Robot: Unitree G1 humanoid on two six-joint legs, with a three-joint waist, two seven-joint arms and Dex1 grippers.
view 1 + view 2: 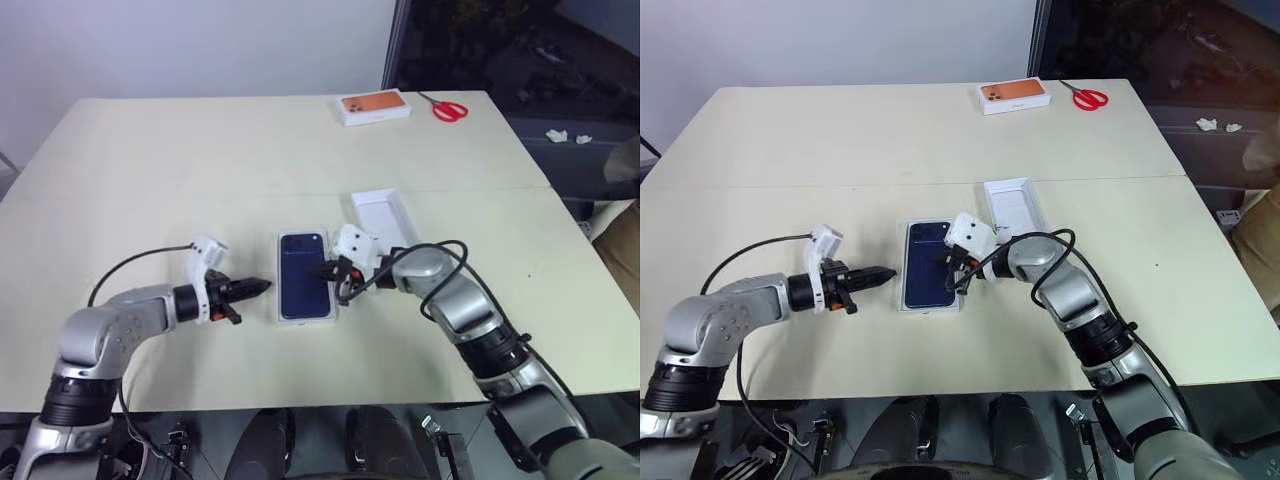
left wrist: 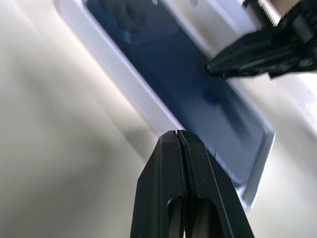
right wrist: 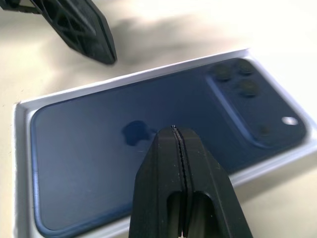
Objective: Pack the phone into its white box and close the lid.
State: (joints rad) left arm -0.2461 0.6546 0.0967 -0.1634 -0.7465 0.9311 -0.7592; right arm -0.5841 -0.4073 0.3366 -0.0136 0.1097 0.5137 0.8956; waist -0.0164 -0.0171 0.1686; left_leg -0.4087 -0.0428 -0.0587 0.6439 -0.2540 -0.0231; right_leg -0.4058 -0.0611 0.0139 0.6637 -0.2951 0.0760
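Note:
The open white box lies flat at the table's middle, the dark blue phone in it with its back facing up. The phone and the white box are in plain view. My left gripper [image 1: 262, 286] is shut and empty, its tip a short way off the box's left edge and pointing at it; the left wrist view puts the tip [image 2: 177, 133] just short of the white rim [image 2: 124, 82]. My right gripper [image 1: 328, 268] is shut and empty. It reaches in over the box's right edge, its tip [image 3: 174, 130] close above the phone's back, near the logo.
A thin white tray [image 1: 383, 215] lies just behind my right gripper. At the far right of the table are a white box with an orange face [image 1: 374, 107] and red scissors [image 1: 449, 109]. Black cables loop off both wrists.

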